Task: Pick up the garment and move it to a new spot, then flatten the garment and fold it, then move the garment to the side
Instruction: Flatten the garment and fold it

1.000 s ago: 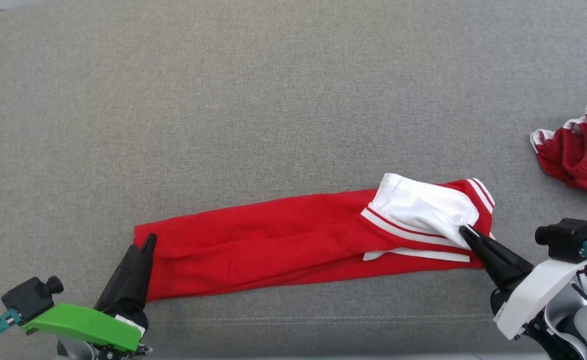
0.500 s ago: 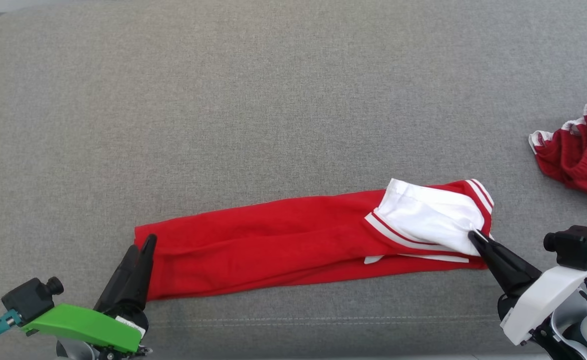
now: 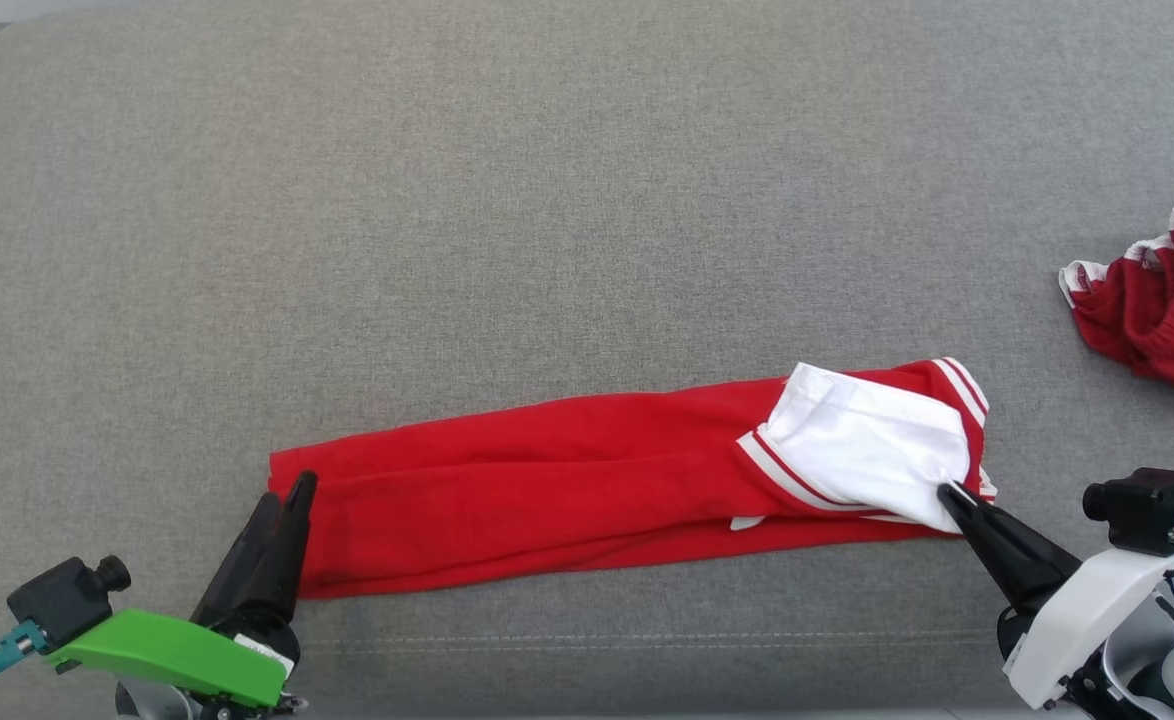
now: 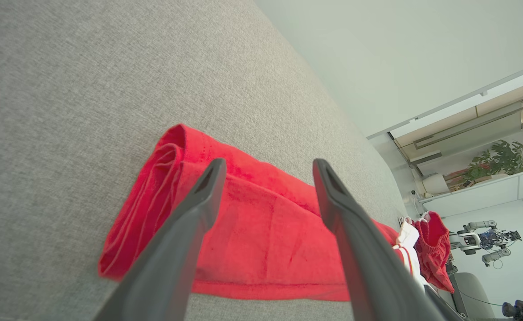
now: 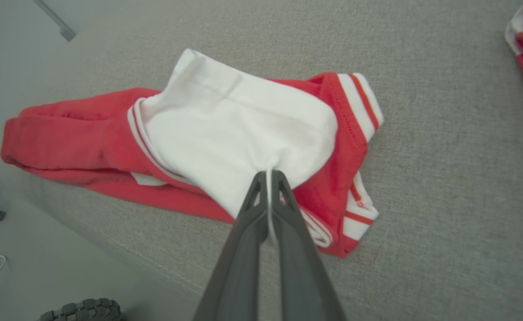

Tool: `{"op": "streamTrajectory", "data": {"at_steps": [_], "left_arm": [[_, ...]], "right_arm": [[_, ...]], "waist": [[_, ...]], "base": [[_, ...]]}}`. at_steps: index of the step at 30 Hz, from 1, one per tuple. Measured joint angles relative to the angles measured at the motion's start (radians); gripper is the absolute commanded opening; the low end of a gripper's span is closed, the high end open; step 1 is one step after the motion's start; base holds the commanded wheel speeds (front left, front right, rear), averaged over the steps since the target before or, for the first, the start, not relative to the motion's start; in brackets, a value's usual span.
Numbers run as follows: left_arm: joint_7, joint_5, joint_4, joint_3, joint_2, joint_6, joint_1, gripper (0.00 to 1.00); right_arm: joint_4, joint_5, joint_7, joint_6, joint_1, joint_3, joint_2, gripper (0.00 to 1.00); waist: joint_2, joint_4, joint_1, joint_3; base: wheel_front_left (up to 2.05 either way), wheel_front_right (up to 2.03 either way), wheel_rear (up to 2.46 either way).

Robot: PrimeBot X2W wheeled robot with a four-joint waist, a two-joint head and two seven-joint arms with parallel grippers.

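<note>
One red garment (image 3: 547, 490), folded into a long narrow strip, lay stretched left to right on the grey cushion (image 3: 547, 200), close to the cushion's front seam. Toward the cushion's right, a white flap (image 3: 872, 450) with striped trim lay turned over the red cloth. The right gripper (image 3: 947, 492) had both fingers pressed together on that flap's near corner, pinching it. The left gripper (image 3: 292, 495), at the cushion's front left, had its fingers spread apart over the strip's rolled end. A crumpled red-and-white garment (image 3: 1162, 300) sat at the cushion's right edge.
</note>
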Motion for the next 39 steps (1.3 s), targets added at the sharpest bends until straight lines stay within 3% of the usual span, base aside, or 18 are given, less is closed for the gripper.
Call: {"op": "streamTrajectory", "data": {"at_steps": [6, 7, 9, 10, 19, 23, 27, 31, 39], "left_arm": [[0.000, 0.000, 0.000, -0.005, -0.003, 0.000, 0.000, 1.00], [0.000, 0.000, 0.001, -0.006, -0.004, 0.000, 0.000, 1.00], [0.000, 0.000, 0.003, -0.012, -0.006, 0.000, 0.000, 1.00], [0.000, 0.000, 0.003, -0.012, -0.008, 0.000, 0.000, 1.00], [-0.003, 0.000, 0.008, 0.006, -0.010, 0.000, 0.012, 1.00], [-0.003, 0.000, 0.010, 0.012, -0.010, 0.000, 0.021, 1.00], [-0.003, 0.000, 0.005, 0.018, -0.010, 0.000, 0.023, 1.00], [-0.008, 0.000, -0.001, 0.033, -0.009, 0.000, 0.036, 1.00], [-0.008, 0.000, -0.019, 0.043, -0.009, 0.000, 0.043, 1.00]], "right_arm": [[0.009, -0.009, 0.008, -0.007, -0.007, 0.002, -0.004, 0.00], [0.014, -0.013, 0.009, -0.009, -0.011, 0.002, -0.005, 0.06], [0.025, -0.028, 0.009, -0.018, -0.020, 0.001, -0.008, 0.54], [0.027, -0.033, 0.008, -0.024, -0.023, -0.001, -0.012, 1.00], [0.032, -0.030, -0.009, -0.054, -0.024, -0.019, 0.011, 1.00], [0.027, -0.027, -0.048, -0.088, -0.023, -0.054, 0.028, 1.00], [-0.025, 0.124, -0.110, -0.103, -0.011, -0.133, 0.158, 1.00], [-0.070, 0.316, -0.129, -0.073, 0.059, -0.134, 0.314, 1.00], [-0.020, 0.471, -0.136, -0.010, 0.165, -0.115, 0.394, 1.00]], "waist": [[0.0000, 0.003, 0.0000, -0.001], [0.0000, 0.004, 0.0000, -0.002], [0.0000, 0.007, 0.0000, -0.005], [0.0000, 0.009, 0.0000, -0.007], [0.0000, 0.011, 0.0000, -0.009], [0.0000, -0.002, 0.0000, -0.011], [0.0000, -0.019, 0.0000, -0.015], [0.0000, -0.038, 0.0000, -0.018], [0.0000, -0.072, 0.0000, -0.012]], "base": [[0.00, 0.00, 0.00], [0.00, 0.00, 0.00], [0.00, 0.00, 0.00], [0.00, 0.00, 0.00], [0.00, 0.00, 0.00], [0.00, 0.00, 0.00], [0.00, 0.00, 0.00], [0.00, 0.00, 0.00], [0.00, 0.00, 0.00]]}}
